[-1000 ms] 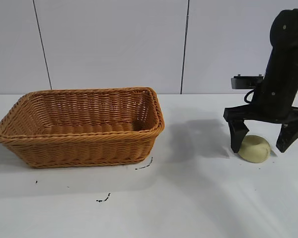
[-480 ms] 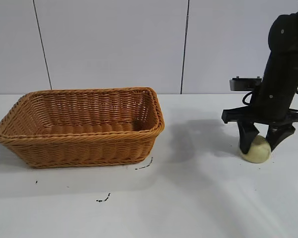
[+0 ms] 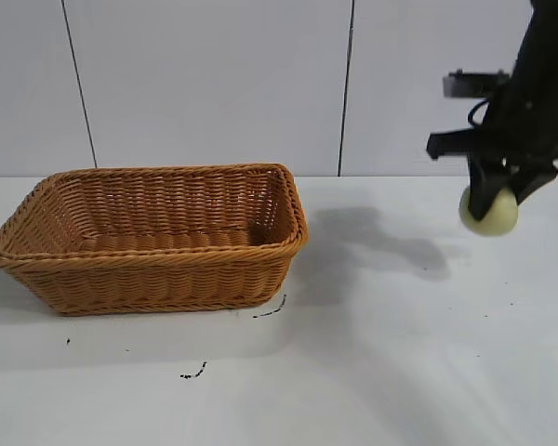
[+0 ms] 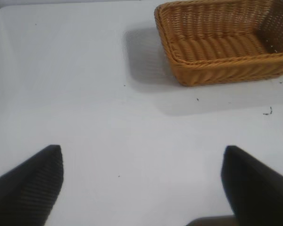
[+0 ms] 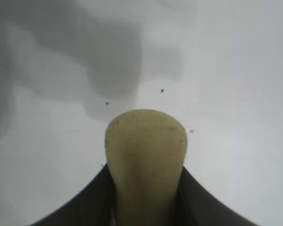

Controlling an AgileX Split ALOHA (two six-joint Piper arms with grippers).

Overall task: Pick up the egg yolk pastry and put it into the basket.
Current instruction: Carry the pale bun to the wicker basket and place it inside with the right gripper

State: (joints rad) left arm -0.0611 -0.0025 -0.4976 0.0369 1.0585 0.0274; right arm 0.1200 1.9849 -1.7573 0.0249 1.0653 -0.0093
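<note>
The egg yolk pastry [image 3: 490, 212], a small pale yellowish bun, hangs in the air at the right, well above the white table. My right gripper [image 3: 496, 197] is shut on it, one black finger on each side. In the right wrist view the egg yolk pastry [image 5: 146, 155] is squeezed between the two dark fingers, with its shadow on the table beneath. The basket [image 3: 149, 274], a large orange-brown wicker one, stands on the table at the left and holds nothing. My left gripper [image 4: 142, 162] is open over bare table, with the basket [image 4: 212, 70] farther off.
A few small dark specks and marks [image 3: 193, 374] lie on the white table in front of the basket. A grey panelled wall [image 3: 214, 84] stands behind the table.
My right gripper closed on the pastry where it lay on the table, then lifted it straight up. The basket has not moved.
</note>
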